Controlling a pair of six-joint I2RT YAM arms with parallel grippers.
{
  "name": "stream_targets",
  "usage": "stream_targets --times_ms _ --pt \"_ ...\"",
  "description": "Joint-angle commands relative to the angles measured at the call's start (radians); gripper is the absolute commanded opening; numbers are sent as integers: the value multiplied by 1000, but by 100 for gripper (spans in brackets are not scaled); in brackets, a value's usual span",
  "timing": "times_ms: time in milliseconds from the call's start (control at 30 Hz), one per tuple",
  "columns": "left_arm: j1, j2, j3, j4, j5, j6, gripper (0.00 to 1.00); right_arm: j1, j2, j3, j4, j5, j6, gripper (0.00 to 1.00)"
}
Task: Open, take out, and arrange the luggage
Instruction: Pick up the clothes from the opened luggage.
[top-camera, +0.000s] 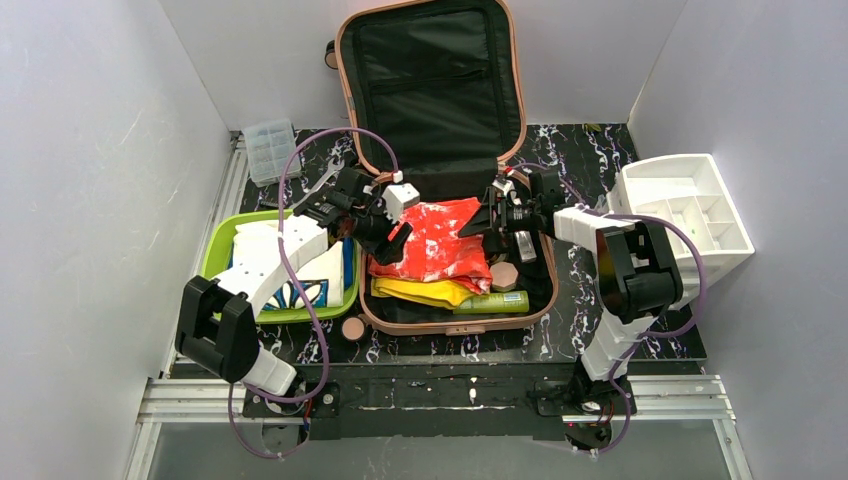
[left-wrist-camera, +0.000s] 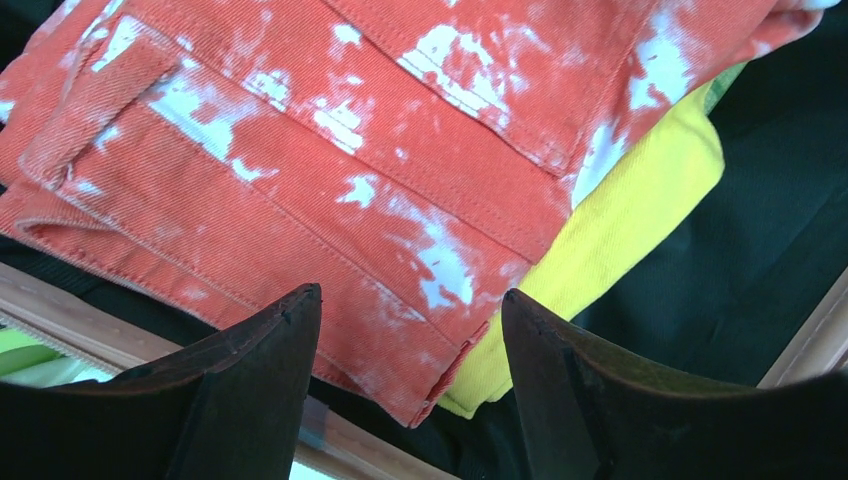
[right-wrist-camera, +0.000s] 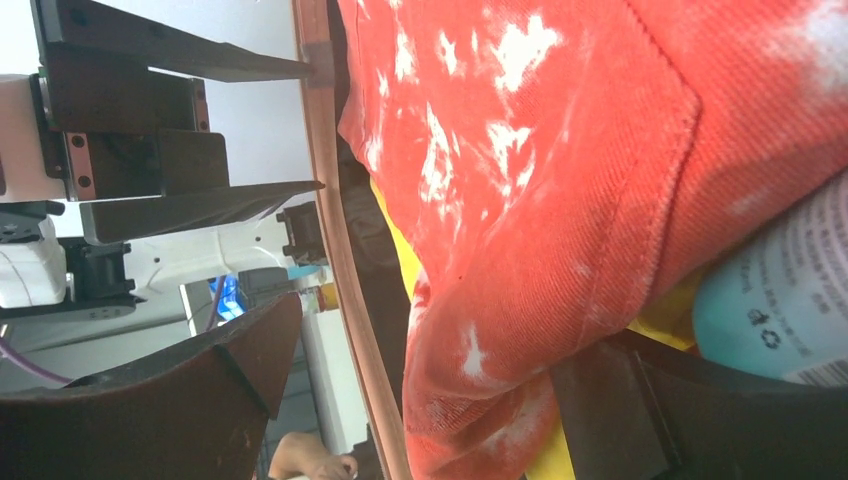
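The salmon-pink luggage (top-camera: 450, 325) lies open on the table, its black-lined lid (top-camera: 430, 70) leaning on the back wall. Inside lie an orange-red bleached garment (top-camera: 435, 240), a yellow garment (top-camera: 420, 291), a green tube (top-camera: 490, 302) and a round beige lid (top-camera: 503, 274). My left gripper (top-camera: 395, 238) hovers open at the garment's left edge; in its wrist view the gripper (left-wrist-camera: 410, 310) frames the garment (left-wrist-camera: 300, 150) and the yellow cloth (left-wrist-camera: 640, 200). My right gripper (top-camera: 478, 222) stands wide open at the garment's right side, its jaws (right-wrist-camera: 430, 340) straddling a garment fold (right-wrist-camera: 560, 180) and the luggage rim (right-wrist-camera: 330, 200).
A lime-green tray (top-camera: 215, 255) with white and blue items sits left of the luggage. A white drawer organizer (top-camera: 690, 205) stands tilted at the right. A small clear box (top-camera: 270, 150) lies at the back left. A beige disc (top-camera: 352, 328) rests on the table in front.
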Motion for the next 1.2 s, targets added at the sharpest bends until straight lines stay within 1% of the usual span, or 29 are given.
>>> stream_targets --times_ms 0,100,167,267,400,467,533,667,800,867,933,1000,1033,1067,1100,1167 --pt "19 -25 -7 -29 15 33 65 57 -1 -51 245 182 51 98" --pt "19 -10 -9 -32 22 34 65 102 -45 -90 357 180 73 98" --pt "21 0 -13 -32 27 34 65 142 -56 -103 377 189 40 98" --pt "21 8 -11 -32 32 33 65 173 -39 -81 280 213 -54 98" --pt "21 6 -11 -32 38 32 65 176 -12 -59 157 266 -154 98" --pt "21 3 -11 -32 40 33 65 173 -11 -45 96 306 -182 98" --pt "21 1 -11 -32 46 30 65 165 -40 -38 41 385 -209 98" --pt "21 7 16 -39 78 15 65 134 -98 -38 -39 470 -207 98" --pt "21 28 72 -47 121 -9 65 88 -96 -9 -124 498 -206 98" --pt "19 42 96 -48 135 -14 65 83 -93 20 -189 521 -204 98" --pt "17 57 116 -50 138 -12 65 82 -89 32 -210 539 -200 98" --pt "15 70 131 -50 140 -13 65 82 -77 6 -164 516 -188 98" --pt "14 74 135 -49 142 -15 65 82 -73 -31 -96 478 -151 98" --pt "12 84 138 -43 148 -26 65 80 -66 -161 197 328 58 98" --pt "10 86 137 -41 147 -27 65 79 -63 -172 217 320 52 98" --pt "5 89 134 -33 141 -32 65 79 -48 -143 141 368 -29 98"
